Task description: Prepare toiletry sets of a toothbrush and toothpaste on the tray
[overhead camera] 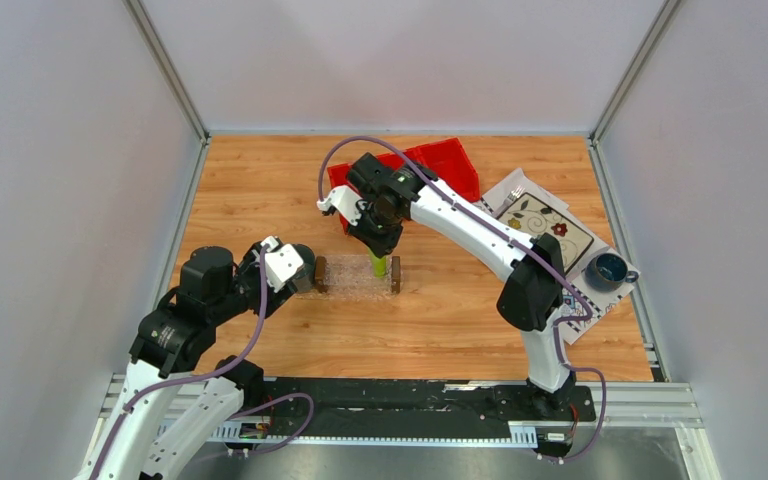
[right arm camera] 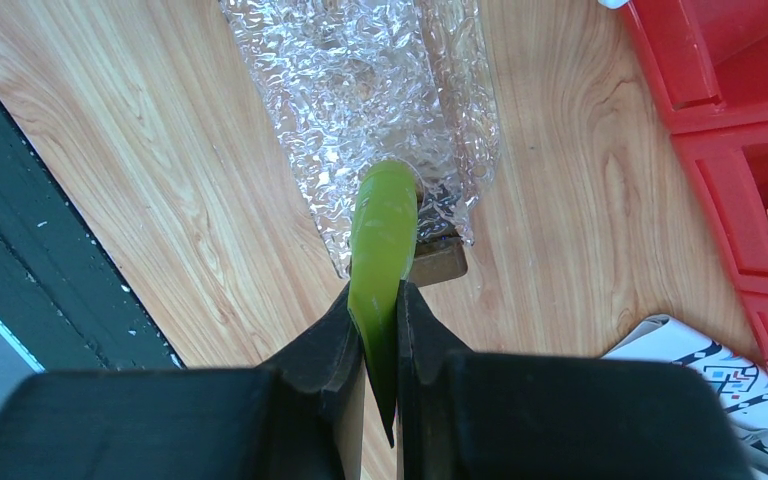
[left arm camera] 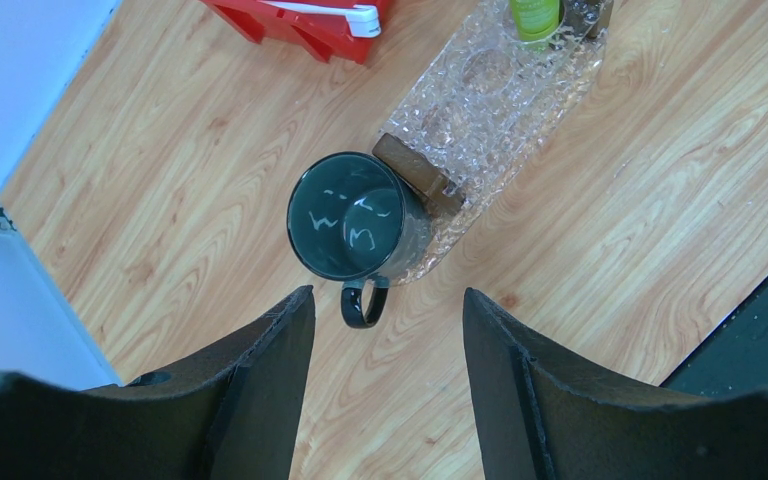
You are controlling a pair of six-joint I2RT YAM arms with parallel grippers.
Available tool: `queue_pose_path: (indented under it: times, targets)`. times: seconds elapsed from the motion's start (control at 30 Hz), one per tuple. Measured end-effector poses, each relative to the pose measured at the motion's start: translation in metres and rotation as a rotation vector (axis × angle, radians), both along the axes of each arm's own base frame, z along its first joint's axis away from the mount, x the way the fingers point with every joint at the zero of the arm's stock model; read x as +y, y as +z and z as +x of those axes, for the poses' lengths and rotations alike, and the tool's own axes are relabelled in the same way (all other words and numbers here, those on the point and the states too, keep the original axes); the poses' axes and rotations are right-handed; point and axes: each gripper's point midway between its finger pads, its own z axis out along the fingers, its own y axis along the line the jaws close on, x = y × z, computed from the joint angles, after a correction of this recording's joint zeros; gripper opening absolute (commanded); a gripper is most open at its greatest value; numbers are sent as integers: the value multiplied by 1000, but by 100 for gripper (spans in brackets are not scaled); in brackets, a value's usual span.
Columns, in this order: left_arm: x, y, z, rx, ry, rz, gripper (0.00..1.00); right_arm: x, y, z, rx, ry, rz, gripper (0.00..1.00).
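Pinching the green tube (right arm camera: 384, 215) by its flat end, the right gripper (right arm camera: 378, 300) is holding it upright over the right end of the tray (right arm camera: 360, 80) and, I'd say, ought to be lowering slowly and tilting it flat before releasing, while the left gripper (left arm camera: 388, 310) is hanging open.

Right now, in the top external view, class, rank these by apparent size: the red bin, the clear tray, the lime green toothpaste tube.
1. red bin, though partly behind the right arm
2. clear tray
3. lime green toothpaste tube
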Motion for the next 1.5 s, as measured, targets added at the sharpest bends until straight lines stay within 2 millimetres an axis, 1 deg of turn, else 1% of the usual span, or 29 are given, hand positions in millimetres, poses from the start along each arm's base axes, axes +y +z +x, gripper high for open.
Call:
queue_pose_path:
  times: [0.3, 0.73, 1.0, 1.5]
  targets:
    - [0, -2, 0, 1, 0, 1, 64, 2, -12, 2, 15, 0, -18, 0]
    - [0, -3, 0, 4, 0, 2, 64, 4, -13, 4, 8, 0, -11, 0]
    - [0, -3, 0, 3, 0, 2, 64, 2, -25, 3, 16, 0, -28, 1]
    - [0, -3, 0, 3, 0, 2, 64, 2, -25, 3, 2, 0, -14, 1]
